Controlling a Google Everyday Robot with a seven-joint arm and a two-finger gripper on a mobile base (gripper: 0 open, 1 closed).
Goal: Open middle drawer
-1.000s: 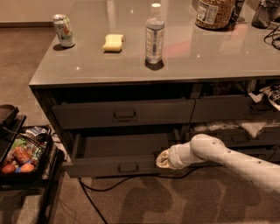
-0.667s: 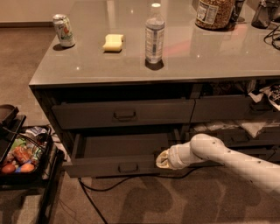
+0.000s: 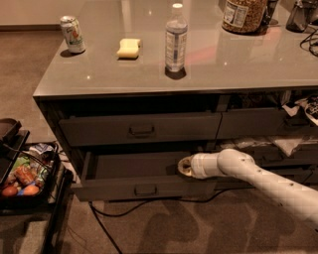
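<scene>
Beneath grey countertop [image 3: 248,69], middle drawer [image 3: 114,189] stood partly pulled out, unchanged from a second before, gripper [image 3: 185,167] parked at its right inner end, grip state not discernible; opening judged essentially done, pull stalled.

Brown carpet floor [image 3: 20,74] all round. Pale wall strip [image 3: 30,10] top left, dark skirting below. Large dark cabinet under glossy grey counter [image 3: 99,74], small light glints on top. Black cable [image 3: 102,225] trails over carpet from under cabinet. Black rack [image 3: 55,171] at left, snack packets inside.
</scene>
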